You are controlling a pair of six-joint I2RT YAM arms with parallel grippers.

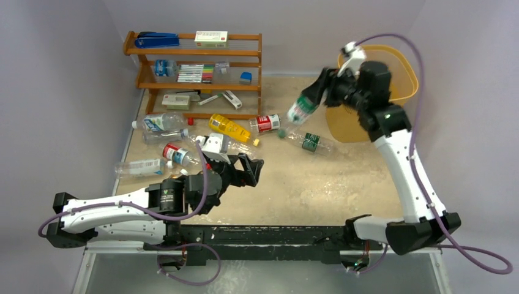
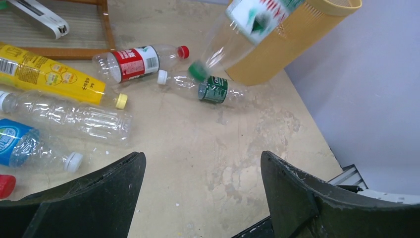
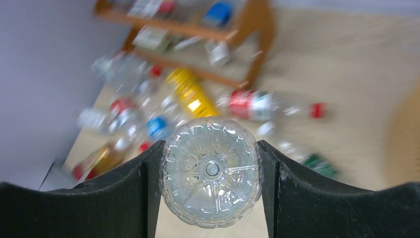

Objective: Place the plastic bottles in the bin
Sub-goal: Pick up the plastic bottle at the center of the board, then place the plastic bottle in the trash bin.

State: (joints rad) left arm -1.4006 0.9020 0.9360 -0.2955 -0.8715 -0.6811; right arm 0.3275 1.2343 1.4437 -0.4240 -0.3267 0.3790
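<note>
right gripper (image 3: 210, 148): clamped on base of green-label bottle (image 1: 303, 108), cap slanting down-left, away from bin (image 1: 409, 66) | bin: just right of grip, right arm nearest | left gripper (image 2: 202, 157): gaping, empty, near loose bottles (image 1: 160, 122)

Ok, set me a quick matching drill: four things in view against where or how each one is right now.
Things:
1. green-capped bottle
2. yellow bottle
3. left tool
4. bin

States:
a. open, nothing between its fingers
b. at the far right corner of the table
c. gripped in the right tool, up off the table
d. lying on the table in front of the wooden rack

Pairs: 1-c, 2-d, 3-a, 4-b
</note>
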